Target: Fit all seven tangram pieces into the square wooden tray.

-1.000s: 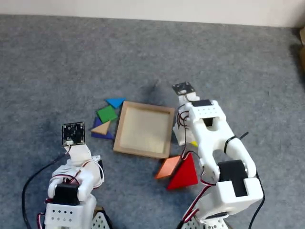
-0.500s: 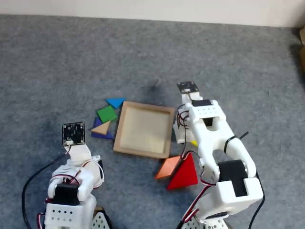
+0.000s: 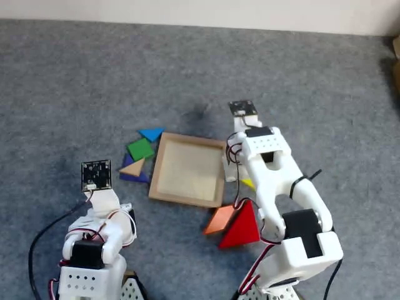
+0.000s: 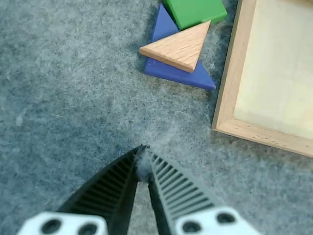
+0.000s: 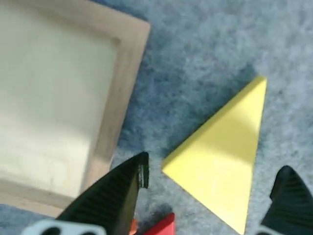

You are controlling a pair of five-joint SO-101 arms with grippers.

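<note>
The square wooden tray point(image 3: 156, 170) lies mid-table with nothing in it. Off its left edge sit a light blue triangle point(image 3: 150, 134), a green square point(image 3: 140, 149), a wooden triangle point(image 3: 132, 167) and a dark blue piece point(image 3: 128, 177) under it. An orange piece point(image 3: 220, 219) and a red triangle point(image 3: 241, 225) lie near the tray's front right corner. My right gripper point(image 5: 213, 167) is open, low over the yellow triangle point(image 5: 230, 132), one finger on each side, beside the tray's rim point(image 5: 124, 93). My left gripper point(image 4: 142, 157) is shut and empty on the carpet, short of the wooden triangle point(image 4: 178, 46).
Grey carpet covers the table, with wide free room behind and to both sides of the tray. The right arm point(image 3: 265, 150) overhangs the tray's right edge. A corner of the red triangle point(image 5: 164, 225) shows near the right gripper's finger.
The right arm's wrist has shifted a little, first right, then back left and farther away. More of the yellow triangle shows beside it. The left arm and the pieces have not moved.
</note>
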